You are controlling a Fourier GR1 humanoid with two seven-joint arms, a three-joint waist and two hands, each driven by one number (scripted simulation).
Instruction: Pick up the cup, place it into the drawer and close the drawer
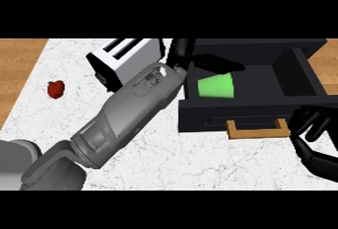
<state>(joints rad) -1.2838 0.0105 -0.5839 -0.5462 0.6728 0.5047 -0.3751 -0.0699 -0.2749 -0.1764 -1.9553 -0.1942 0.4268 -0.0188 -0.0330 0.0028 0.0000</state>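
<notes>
Surface point(218, 161): a white marbled top is seen, with wood showing at the far left and upper right.
Drawer point(300, 74): a dark box is drawn fully open, its front panel fitted with a wooden handle point(259, 130). It is judged stiff and free to slide, so a push on the front panel or handle should be enough to close it.
Left arm: the grey forearm is laid diagonally across the surface, reaching up to the drawer's left wall.
Toaster point(122, 56): a white and black body is seen at the top, just beside the left arm, partly hidden by it.
Left hand point(214, 62): it is held above the cup at the drawer's back left, fingers extended and not curled round anything (the thumb is not clearly seen).
Right hand point(310, 129): it is seen just right of the handle, fingers loosely curved and nothing held.
Cup point(217, 86): a green tapered cup is seen inside the drawer, at its left side. It is judged light, rigid and smooth-walled, hence somewhat slippery; it would best be taken round its side wall.
Red object point(56, 89): a small item is left well apart at the far left.
</notes>
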